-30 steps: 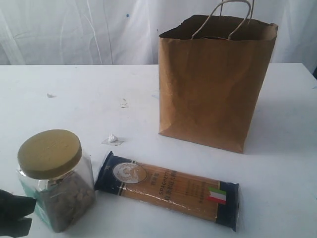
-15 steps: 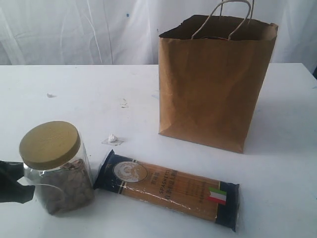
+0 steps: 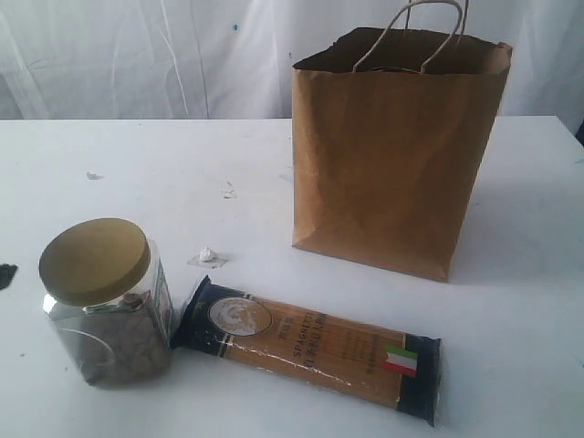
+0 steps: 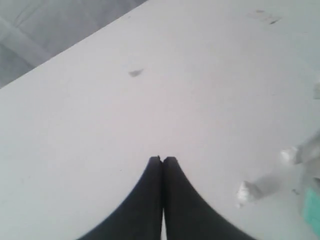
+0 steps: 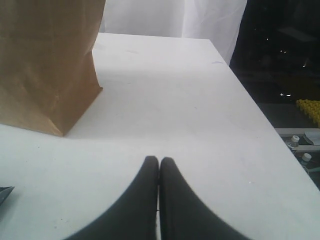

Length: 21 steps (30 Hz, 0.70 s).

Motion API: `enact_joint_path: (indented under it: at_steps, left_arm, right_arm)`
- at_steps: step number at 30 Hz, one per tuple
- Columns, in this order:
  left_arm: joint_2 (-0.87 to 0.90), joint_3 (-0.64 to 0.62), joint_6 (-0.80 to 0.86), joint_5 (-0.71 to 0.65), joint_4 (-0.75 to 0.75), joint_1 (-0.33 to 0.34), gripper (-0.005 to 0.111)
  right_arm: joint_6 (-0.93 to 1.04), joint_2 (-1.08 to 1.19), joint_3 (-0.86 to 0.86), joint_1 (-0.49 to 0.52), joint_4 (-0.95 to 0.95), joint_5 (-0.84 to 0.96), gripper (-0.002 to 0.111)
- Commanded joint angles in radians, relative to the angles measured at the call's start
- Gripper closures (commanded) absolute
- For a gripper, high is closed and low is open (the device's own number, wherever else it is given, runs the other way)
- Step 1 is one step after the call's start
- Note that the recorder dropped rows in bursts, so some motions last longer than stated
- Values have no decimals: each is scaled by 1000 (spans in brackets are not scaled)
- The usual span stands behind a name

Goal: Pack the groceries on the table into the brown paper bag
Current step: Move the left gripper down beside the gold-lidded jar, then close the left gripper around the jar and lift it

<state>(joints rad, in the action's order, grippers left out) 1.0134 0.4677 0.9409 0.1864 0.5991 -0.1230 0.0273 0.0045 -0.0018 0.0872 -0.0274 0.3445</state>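
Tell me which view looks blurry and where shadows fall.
Exterior view: fairly sharp, the brown paper bag casts a soft shadow on the table. Left wrist view: hazy, washed out, the left claw a dark silhouette. Right wrist view: clearer, right claw underexposed.

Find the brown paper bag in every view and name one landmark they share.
Exterior view: brown paper bag stands upright right of centre, behind the spaghetti pack.
Left wrist view: not in it.
Right wrist view: brown paper bag, lower part only, ahead of the shut right gripper.
Shared landmark: the white table, in all three.
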Motion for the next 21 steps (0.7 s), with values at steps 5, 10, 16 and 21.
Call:
enact_joint_path:
  at_steps: [5,10,16,21]
  left_arm:
    - [80,80,38,-186,-171,121,107]
    - [143,204,176,-480,-188,121,107]
    - [216,384,282,-766,-48,121,107]
    - [281,499,257,-1008,-47,201,107]
  right_arm:
    - [-5,-4,2,3,-3,-2,108]
    - [-5,-4,2,3,-3,-2,108]
    - [-5,-4,2,3,-3,-2,108]
    - [-5,-4,2,3,-3,-2,108]
